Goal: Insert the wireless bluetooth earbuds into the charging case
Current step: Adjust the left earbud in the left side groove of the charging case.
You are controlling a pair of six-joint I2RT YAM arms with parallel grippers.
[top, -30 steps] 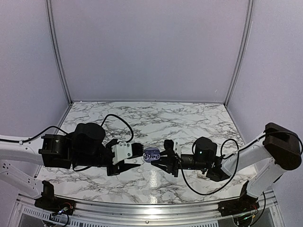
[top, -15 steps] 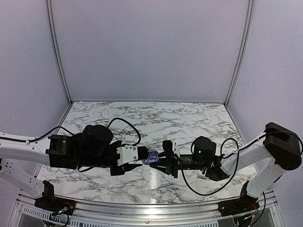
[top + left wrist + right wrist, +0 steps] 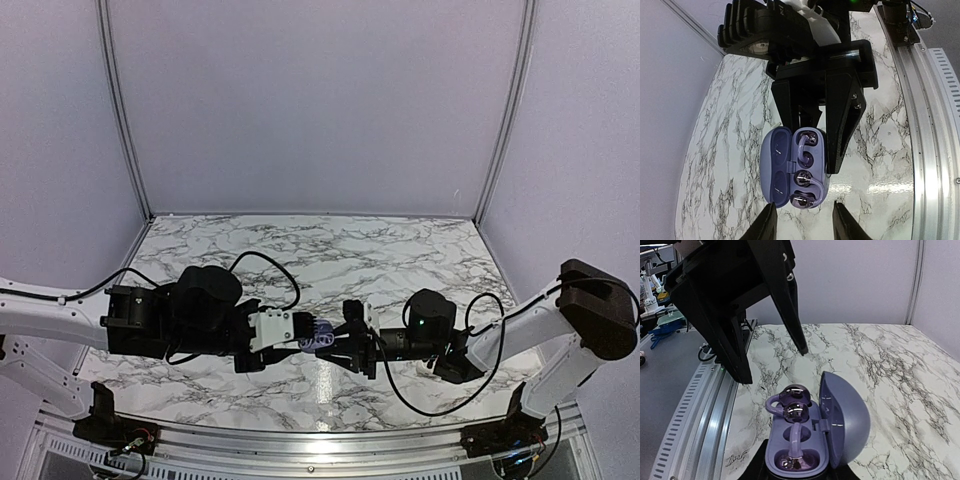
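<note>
A purple charging case point(image 3: 775, 167) lies open, its lid point(image 3: 842, 420) folded out to the side. My right gripper point(image 3: 797, 475) is shut on the case's base, well above the marble. Both wireless bluetooth earbuds are purple ear-hook pieces with shiny ends, and both lie in the case's wells. One earbud point(image 3: 806, 145) is at the right gripper's end. The other earbud point(image 3: 807, 192) is at the free end, its hook point(image 3: 771, 404) bulging over the rim. My left gripper point(image 3: 804, 227) is open and holds nothing, its tips flanking the case's free end. In the top view the case point(image 3: 320, 335) sits between both grippers.
The white marble table point(image 3: 400, 250) runs back to lilac walls. An aluminium rail point(image 3: 930, 150) lines the near edge behind both arms. Black cables point(image 3: 440, 400) loop beside the right arm.
My left gripper has shifted only a little beside the case, and its jaws have narrowed slightly. The right gripper and the case have stayed put.
</note>
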